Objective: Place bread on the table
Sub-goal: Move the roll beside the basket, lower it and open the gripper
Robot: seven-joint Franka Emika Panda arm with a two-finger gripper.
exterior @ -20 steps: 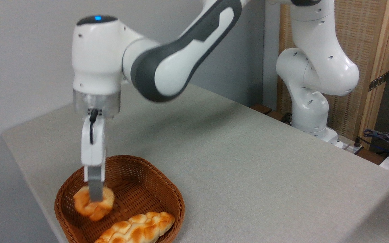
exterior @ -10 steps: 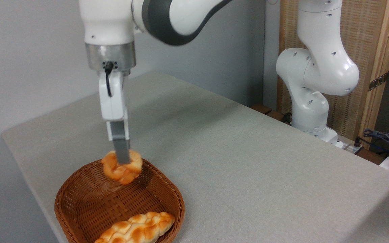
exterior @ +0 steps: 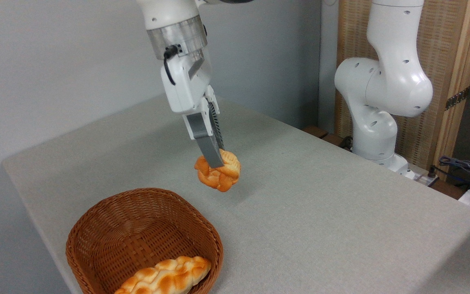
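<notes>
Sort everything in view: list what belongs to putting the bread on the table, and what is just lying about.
Part of the job:
small knotted golden-orange bun
two-finger gripper, shut on it
grey-beige cloth-covered table

Lying about:
brown woven wicker basket
long braided golden loaf

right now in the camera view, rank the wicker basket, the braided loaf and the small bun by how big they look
1. wicker basket, clearly largest.
2. braided loaf, partly cut off by the frame edge.
3. small bun, held in the tool; it hangs farther from the camera, so its margin is unsure.
</notes>
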